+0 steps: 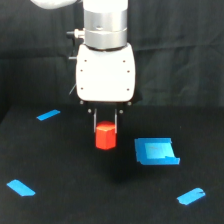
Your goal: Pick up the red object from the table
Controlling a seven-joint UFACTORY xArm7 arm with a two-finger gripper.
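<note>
Your gripper [105, 127] clamps a chunky, matte red-orange hexagonal block [105, 138] between thin metal fingers [94, 121]. Beneath lies the flat matte black worktop [75, 195], with a folded blue piece [156, 151] nearby.

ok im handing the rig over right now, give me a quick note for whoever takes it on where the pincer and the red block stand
Pincer: shut on the red block, its two thin fingers down either side of the block's top.
Red block: looks lifted just clear of the table, with a faint shadow below it, though the gap is hard to judge from this one view.
Nearby: a folded blue piece sits to the exterior view's right of the block, apart from it. Blue tape strips lie scattered further out.
Done: grasp made, lift seemingly begun.
Left: raise the block higher and confirm that the grip holds.
</note>
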